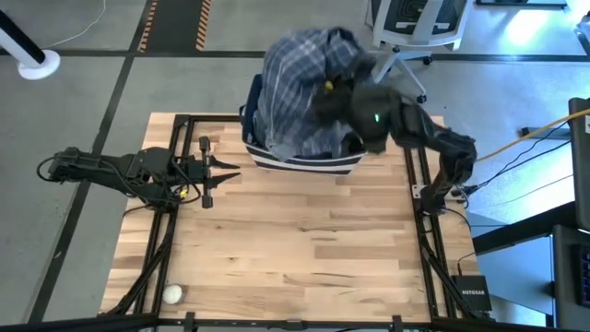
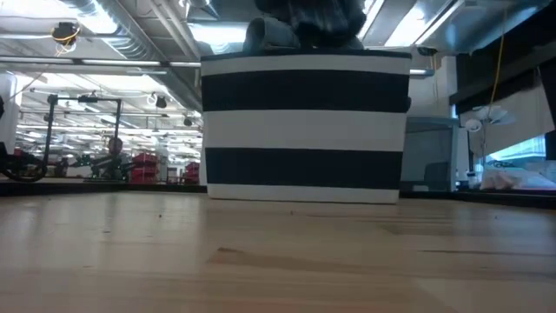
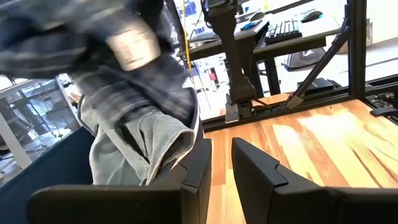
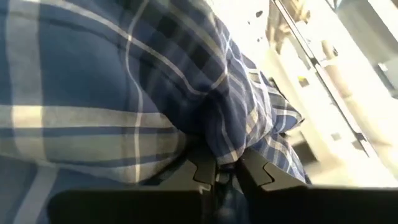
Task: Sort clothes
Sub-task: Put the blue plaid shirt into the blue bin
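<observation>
Over the striped bin [image 1: 304, 164] at the table's [image 1: 295, 249] far edge, I see my right gripper [image 4: 225, 171] pinched shut on the plaid shirt [image 1: 300, 88], which bunches against its fingers. My left gripper [image 1: 224, 170] waits beside the bin, fingers slightly parted, empty.

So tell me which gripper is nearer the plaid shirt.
Right. The right gripper is clamped on the plaid shirt over the bin; the left gripper waits beside the bin.

bright overhead light | low view backlit | wrist views motion-blurred
</observation>
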